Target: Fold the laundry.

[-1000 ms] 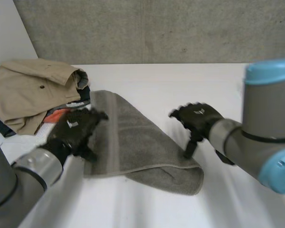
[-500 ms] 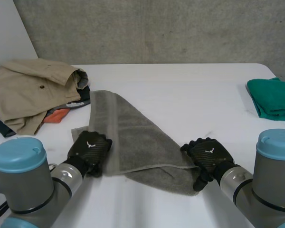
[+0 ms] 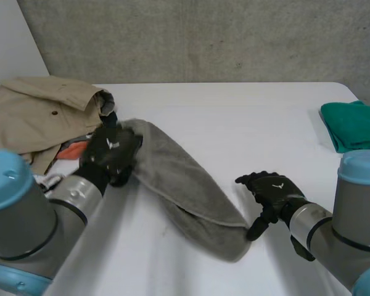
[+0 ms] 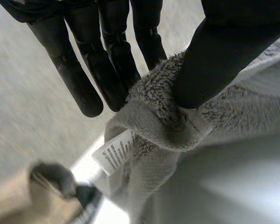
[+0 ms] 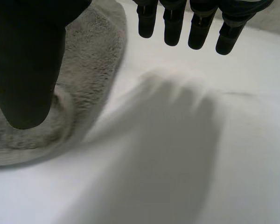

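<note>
Across the white table (image 3: 234, 117) the grey towel (image 3: 185, 185) runs in a bunched band from near the left edge toward the front edge. My left hand (image 3: 111, 154) pinches one corner between thumb and fingers, I judge to carry a fold over. My right hand (image 3: 274, 192), fingers straight, rests its thumb on the other end, probably to anchor it.

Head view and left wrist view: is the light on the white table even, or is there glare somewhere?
Head view: soft, even light on the white table, with no glare spot; the grey towel shows its folds plainly. Left wrist view: the table has its brightest patch below the towel corner that the left robot hand pinches, and that patch looks washed out.
</note>
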